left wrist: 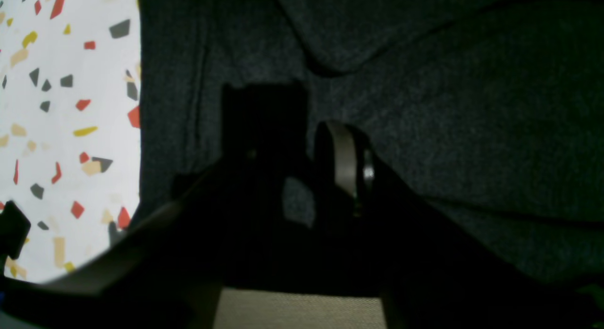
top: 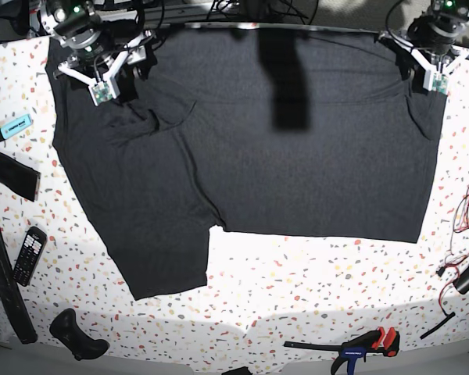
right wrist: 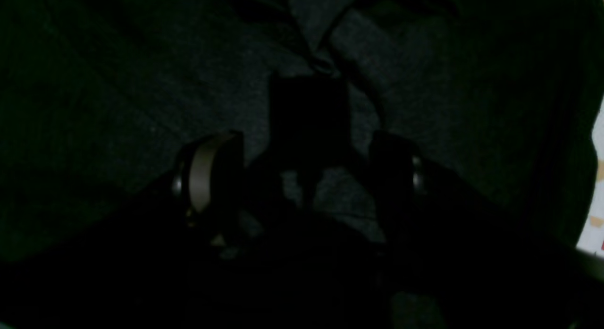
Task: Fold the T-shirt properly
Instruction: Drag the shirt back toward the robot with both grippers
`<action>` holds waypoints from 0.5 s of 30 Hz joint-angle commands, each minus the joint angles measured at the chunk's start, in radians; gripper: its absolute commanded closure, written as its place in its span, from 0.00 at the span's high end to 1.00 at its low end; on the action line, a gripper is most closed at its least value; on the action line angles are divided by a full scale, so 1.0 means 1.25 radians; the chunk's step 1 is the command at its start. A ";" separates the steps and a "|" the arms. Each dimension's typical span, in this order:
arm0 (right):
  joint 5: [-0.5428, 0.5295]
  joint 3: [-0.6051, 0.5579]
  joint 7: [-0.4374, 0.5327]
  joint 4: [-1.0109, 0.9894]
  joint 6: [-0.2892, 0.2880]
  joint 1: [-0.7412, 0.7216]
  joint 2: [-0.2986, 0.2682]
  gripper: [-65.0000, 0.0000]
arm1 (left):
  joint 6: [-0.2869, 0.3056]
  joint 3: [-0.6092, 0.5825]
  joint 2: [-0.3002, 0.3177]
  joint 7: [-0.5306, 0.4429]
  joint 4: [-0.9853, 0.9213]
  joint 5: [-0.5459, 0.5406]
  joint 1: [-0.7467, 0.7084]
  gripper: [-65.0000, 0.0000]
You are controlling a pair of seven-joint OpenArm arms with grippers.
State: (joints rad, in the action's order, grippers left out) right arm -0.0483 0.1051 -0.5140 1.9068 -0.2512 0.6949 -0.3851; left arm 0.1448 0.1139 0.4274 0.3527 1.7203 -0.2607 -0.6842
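The dark T-shirt (top: 297,172) lies spread flat on the speckled table (top: 313,281), with its top edge along the far side. A longer part reaches toward the front left, and a wrinkle sits near its top left. My right gripper (top: 102,82) hovers over that top-left area. In the right wrist view this gripper (right wrist: 302,135) has its jaws wide apart above the fabric (right wrist: 118,107). My left gripper (top: 430,76) is at the shirt's top-right corner. In the left wrist view its fingers (left wrist: 347,154) stand close together over the cloth (left wrist: 472,107). They do not pinch it.
A blue marker (top: 12,126), black strap-like strips (top: 8,176) and a black remote (top: 29,254) lie at the left. A black lump (top: 76,334) and a clamp (top: 359,344) sit near the front edge. Cables (top: 463,226) trail at the right.
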 commanded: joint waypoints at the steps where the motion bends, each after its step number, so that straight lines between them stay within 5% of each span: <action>1: 0.009 0.005 -0.008 0.011 0.002 -0.002 -0.009 0.64 | 0.010 -0.002 0.004 0.008 0.004 0.002 -0.008 0.27; 15: 0.015 0.005 -0.031 0.016 0.013 -0.061 -0.009 0.64 | 0.009 -0.002 0.004 0.003 0.005 0.008 0.007 0.27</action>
State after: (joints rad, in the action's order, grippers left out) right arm -0.0441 0.1047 -0.5625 1.9076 -0.2470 0.6178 -0.3847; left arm 0.1459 0.1108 0.4271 0.3443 1.7203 -0.2543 -0.6674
